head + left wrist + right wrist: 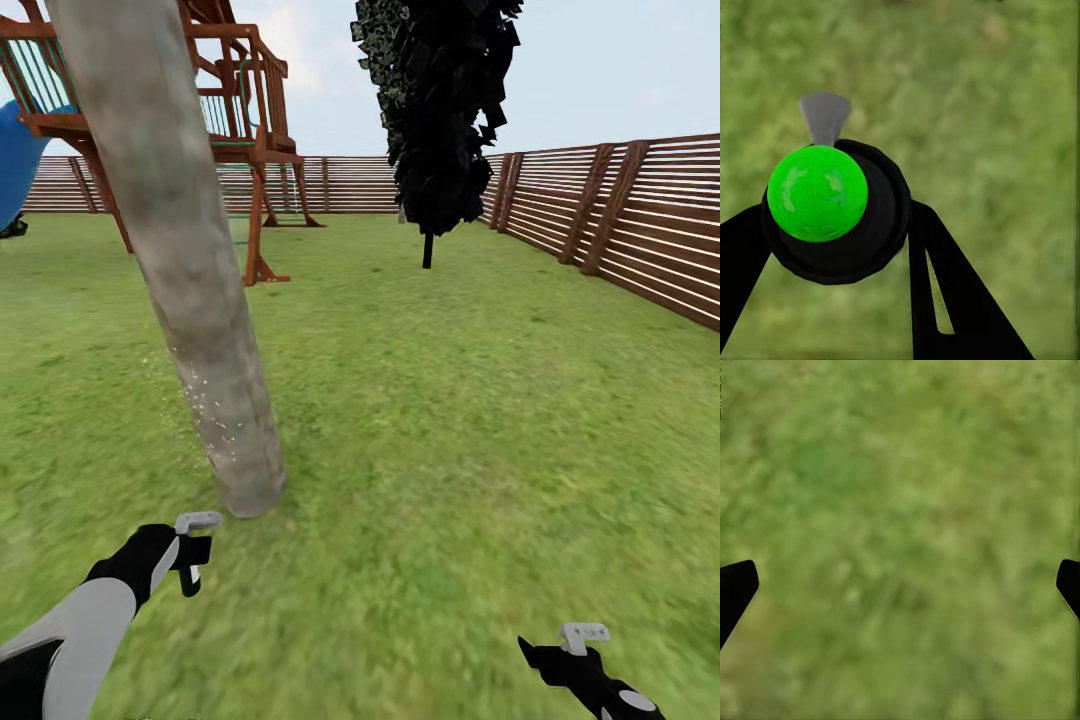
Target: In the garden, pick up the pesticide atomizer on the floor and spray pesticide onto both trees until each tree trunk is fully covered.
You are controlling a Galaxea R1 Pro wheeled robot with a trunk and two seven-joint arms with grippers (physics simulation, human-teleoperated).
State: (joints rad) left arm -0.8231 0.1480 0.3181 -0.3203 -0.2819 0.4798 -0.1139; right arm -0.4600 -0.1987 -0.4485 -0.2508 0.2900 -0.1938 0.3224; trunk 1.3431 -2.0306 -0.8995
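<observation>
Black atomizer [840,217], no legible label

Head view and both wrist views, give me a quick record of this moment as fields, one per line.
setting: grass lawn inside a slatted wooden fence
near trunk: leaning grey-brown trunk just ahead, white specks on its lower part
far tree: dark-leaved tree near the fence
play structure: wooden frame behind the near trunk
left claw: shut on the spray bottle, grey nozzle toward the trunk base
right claw: open, over bare grass
</observation>
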